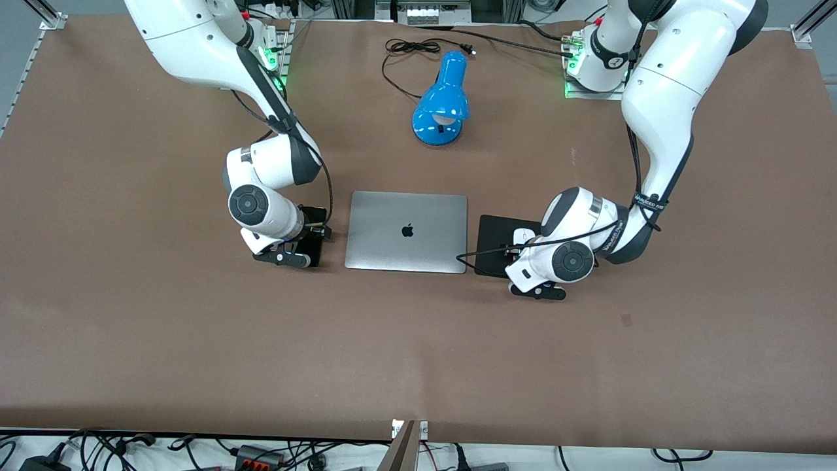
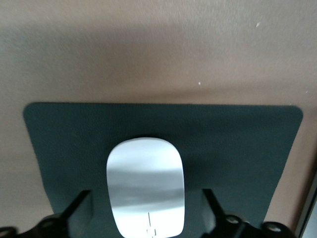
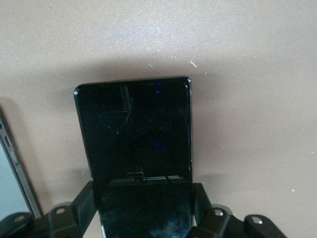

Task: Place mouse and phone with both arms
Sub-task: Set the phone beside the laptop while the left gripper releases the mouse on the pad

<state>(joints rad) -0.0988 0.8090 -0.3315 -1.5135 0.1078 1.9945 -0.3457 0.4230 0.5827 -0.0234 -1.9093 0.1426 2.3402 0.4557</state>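
Observation:
The white mouse (image 2: 145, 186) lies on the black mouse pad (image 2: 237, 148), beside the laptop toward the left arm's end of the table. It also shows in the front view (image 1: 523, 235). My left gripper (image 2: 147, 213) is low over it, open, with a gap between each finger and the mouse. The black phone (image 3: 133, 129) lies flat and low at the table, beside the laptop toward the right arm's end (image 1: 317, 254). My right gripper (image 3: 143, 198) is shut on the phone, with both fingers against its long edges.
A closed silver laptop (image 1: 407, 230) lies between the phone and the mouse pad (image 1: 494, 239). A blue desk lamp (image 1: 443, 101) with a black cable stands farther from the front camera. The table top is brown.

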